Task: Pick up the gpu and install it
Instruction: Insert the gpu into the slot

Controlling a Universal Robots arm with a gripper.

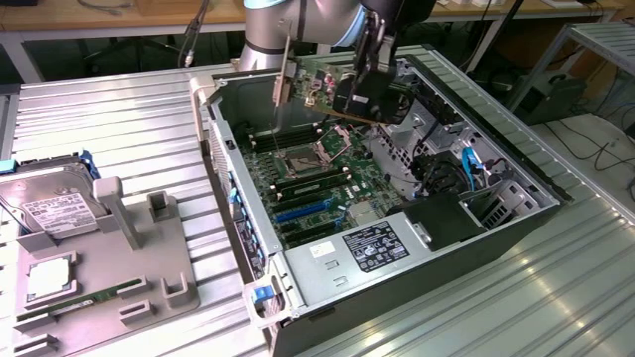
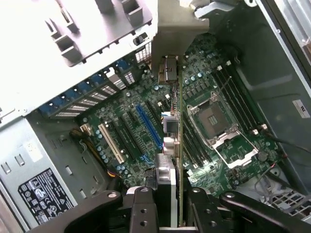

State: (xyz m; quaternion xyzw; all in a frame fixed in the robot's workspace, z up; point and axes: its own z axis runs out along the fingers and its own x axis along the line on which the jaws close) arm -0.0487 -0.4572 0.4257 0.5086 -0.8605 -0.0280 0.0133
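I have the claw clamped narrow on the graphics card, holding it on edge in the air above the open computer case, over the motherboard. The card's silver bracket is at the end toward the exterior view's left. The case sits on the ribbed worktop.
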